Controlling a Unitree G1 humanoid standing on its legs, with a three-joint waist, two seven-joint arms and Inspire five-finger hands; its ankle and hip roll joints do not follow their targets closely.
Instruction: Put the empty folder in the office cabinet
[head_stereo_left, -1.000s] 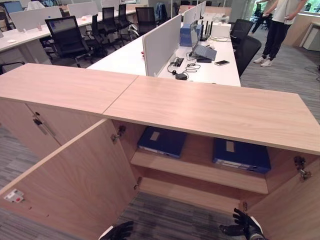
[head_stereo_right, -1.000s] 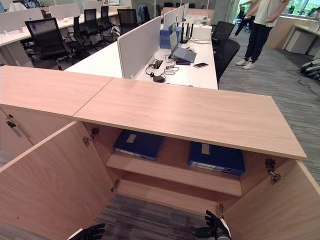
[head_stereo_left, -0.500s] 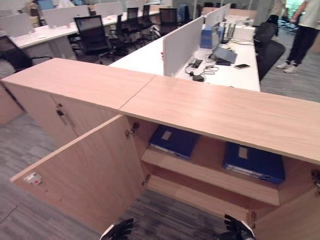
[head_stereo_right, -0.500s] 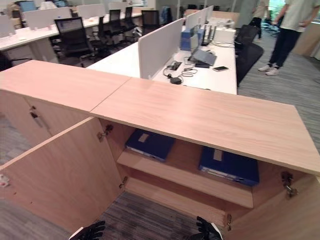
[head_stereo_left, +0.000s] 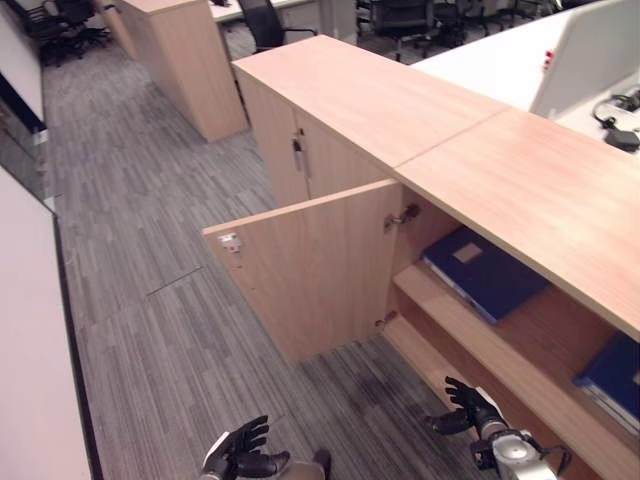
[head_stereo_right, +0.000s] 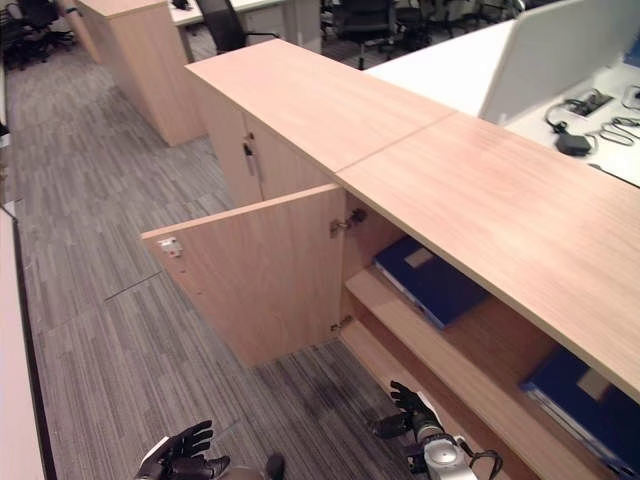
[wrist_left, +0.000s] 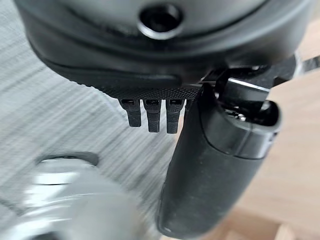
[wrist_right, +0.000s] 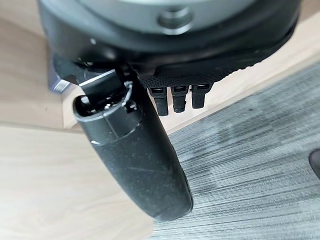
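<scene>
The wooden office cabinet stands with its left door swung wide open. A dark blue folder lies flat on the shelf inside, and a second blue folder lies further right on the same shelf. My left hand hangs low over the grey carpet in front of the open door, open and empty. My right hand is low by the cabinet's bottom edge, fingers spread, holding nothing. In the wrist views, the left thumb and right thumb stand straight with nothing held.
A closed cabinet section adjoins the open one on its left, and another wooden cabinet stands further back. A white desk with a divider and cables lies behind the cabinet. Office chairs stand at the back. A pale wall panel runs along the left.
The whole picture has swung left and down, so the camera has moved. Both hands stay low, open and empty. The folders lie where they were.
</scene>
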